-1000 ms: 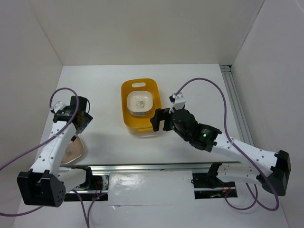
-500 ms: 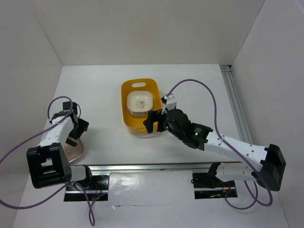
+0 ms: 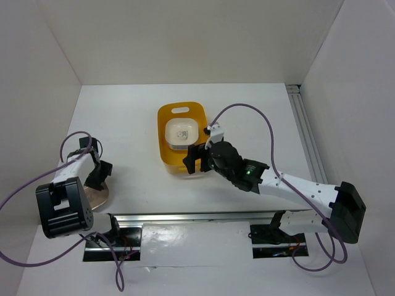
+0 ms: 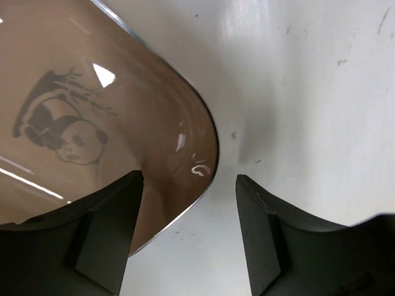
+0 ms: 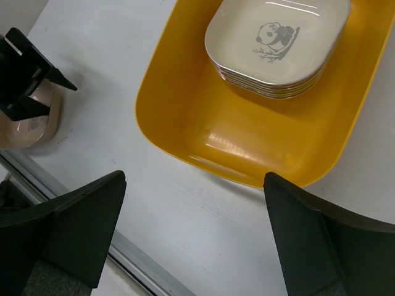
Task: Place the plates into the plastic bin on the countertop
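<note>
Plates (image 5: 278, 43) sat stacked in the plastic bin (image 5: 179, 92); we judged one left. That tan panda plate (image 4: 74, 123) lay on the countertop (image 3: 123, 111), its rim between our left gripper's (image 4: 188, 185) spread fingers; our right gripper (image 5: 194, 185) hung parted, empty.

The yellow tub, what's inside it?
The tub holds a stack of plates, a cream panda-print plate on top. Those beneath show only their edges, faces covered.
</note>
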You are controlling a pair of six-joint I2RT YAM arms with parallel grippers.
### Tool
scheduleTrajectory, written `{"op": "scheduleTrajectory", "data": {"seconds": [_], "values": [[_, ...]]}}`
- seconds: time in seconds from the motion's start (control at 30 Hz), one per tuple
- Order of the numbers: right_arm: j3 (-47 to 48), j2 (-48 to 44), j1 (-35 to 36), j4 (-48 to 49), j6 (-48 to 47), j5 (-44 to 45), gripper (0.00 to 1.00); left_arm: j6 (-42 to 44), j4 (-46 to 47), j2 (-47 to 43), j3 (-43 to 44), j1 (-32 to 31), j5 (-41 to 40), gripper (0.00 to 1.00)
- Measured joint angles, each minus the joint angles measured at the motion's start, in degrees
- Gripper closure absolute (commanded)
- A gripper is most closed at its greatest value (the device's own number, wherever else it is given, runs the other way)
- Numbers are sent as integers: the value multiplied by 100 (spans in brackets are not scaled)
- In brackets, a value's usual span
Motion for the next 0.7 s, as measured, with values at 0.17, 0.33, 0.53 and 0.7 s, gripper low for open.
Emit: {"op": "scheduleTrajectory", "data": {"seconds": [0.17,0.33,0.53,0.7], "values": [[0,11,0,13,2,-24,0,63,216,240,4,2,166,49],[0,11,0,11,7,-11,0,162,422,284,151,35,205,85],[0,4,0,-31,11,125,0,216,457,343,219,7,227,100],[-2,-136,0,-120,46,341,0,369,450,173,210,-205,437,100]]}}
